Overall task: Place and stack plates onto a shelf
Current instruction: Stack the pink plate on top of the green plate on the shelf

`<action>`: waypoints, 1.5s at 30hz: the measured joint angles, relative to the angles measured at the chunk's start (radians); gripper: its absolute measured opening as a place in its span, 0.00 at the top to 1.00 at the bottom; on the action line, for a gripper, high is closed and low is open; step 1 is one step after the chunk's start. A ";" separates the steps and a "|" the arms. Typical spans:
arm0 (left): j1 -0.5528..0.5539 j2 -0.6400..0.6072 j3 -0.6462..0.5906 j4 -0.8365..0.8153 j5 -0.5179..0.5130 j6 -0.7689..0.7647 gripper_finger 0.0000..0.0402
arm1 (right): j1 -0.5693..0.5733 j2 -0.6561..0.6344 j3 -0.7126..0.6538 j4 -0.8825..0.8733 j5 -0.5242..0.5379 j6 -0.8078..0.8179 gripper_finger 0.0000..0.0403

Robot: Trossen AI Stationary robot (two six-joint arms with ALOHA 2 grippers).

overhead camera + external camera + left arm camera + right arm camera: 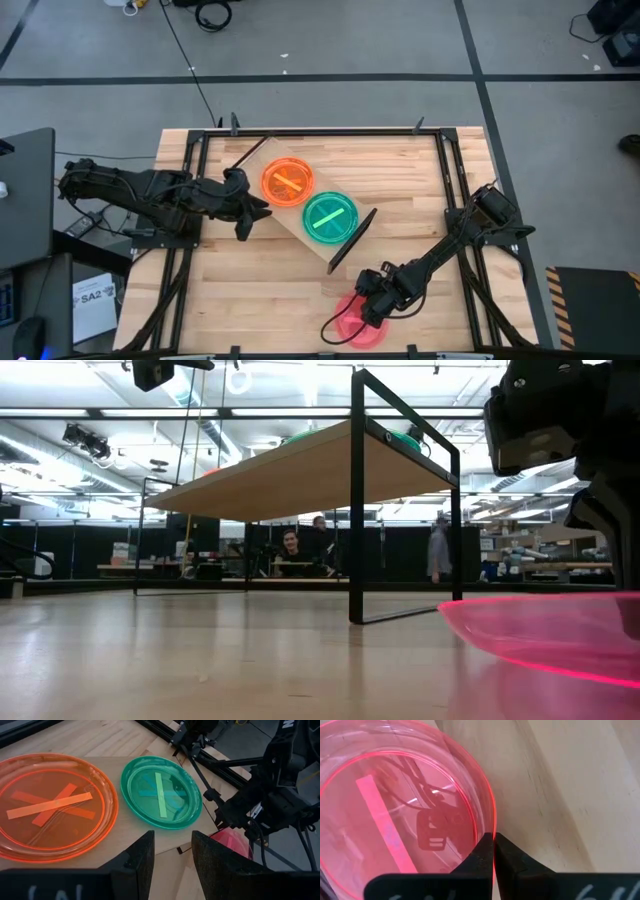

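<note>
On the tabletop point(250, 290), the shelf point(292, 235) carries an orange plate point(287, 183) and a green plate point(330, 217). Near its dark end panel, my right gripper point(493, 851) is pinched tight on the pink plate point(395, 805) rim. My left gripper point(170, 855) waits parted over the shelf edge, holding nothing. Such a thin edge grip could slip or tilt the plate as I lift.

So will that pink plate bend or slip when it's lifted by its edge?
Probably stiff: the pink plate keeps its round shape with the right end effector shut on its rim. Its glossy, thin, see-through plastic suggests it is light but may slip or tilt.
</note>
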 joint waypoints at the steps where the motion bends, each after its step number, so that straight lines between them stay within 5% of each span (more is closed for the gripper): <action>1: 0.000 0.000 0.000 0.000 0.000 0.000 0.66 | 0.000 0.000 0.000 -0.001 -0.002 0.000 0.98; 22: 0.000 0.000 0.000 0.000 0.000 0.000 0.66 | 0.000 -0.143 -0.004 -0.258 -0.014 0.000 0.98; 45: 0.000 0.000 0.000 0.000 0.000 0.000 0.66 | -0.001 -0.555 -0.003 -0.485 -0.025 -0.028 0.98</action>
